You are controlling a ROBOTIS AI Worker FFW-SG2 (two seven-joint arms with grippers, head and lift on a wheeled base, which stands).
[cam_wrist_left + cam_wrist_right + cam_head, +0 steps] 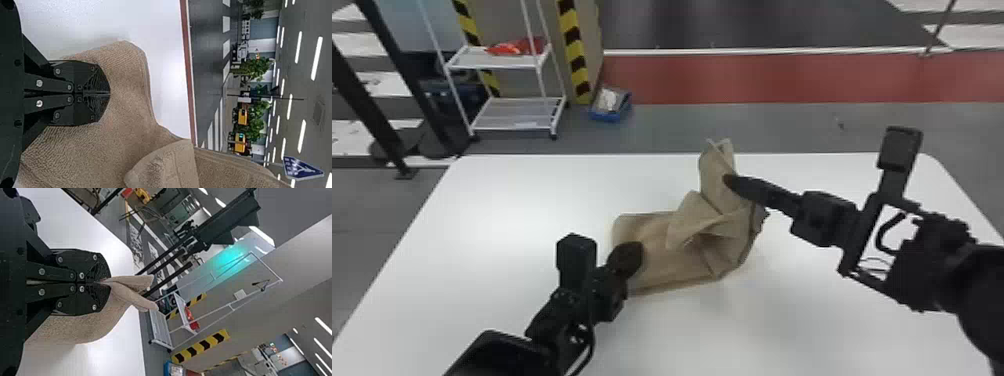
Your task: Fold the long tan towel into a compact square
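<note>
Folding looks to be your step in hand, with the long tan towel (657,250) partly doubled and far from square. Nearest you, the black two-fingered left gripper (632,255) is at the towel's left part, its flat fingers closed together; you cannot tell whether any cloth is caught between them. Beyond it, the towel lies across the middle of the white, smooth-topped table (507,200), its left part fairly flat and its middle bunched into loose, overlapping creases. Farther off, the black two-fingered right gripper (728,180) has its fingers together on a pinch of towel, holding that end up off the table (the tip flops past the fingers). Your next move probably calls for steadying the left part, laying the raised end over the body and lining up the edges before letting go. Release too early and that end could slump, leaving you a crooked bundle to smooth.
</note>
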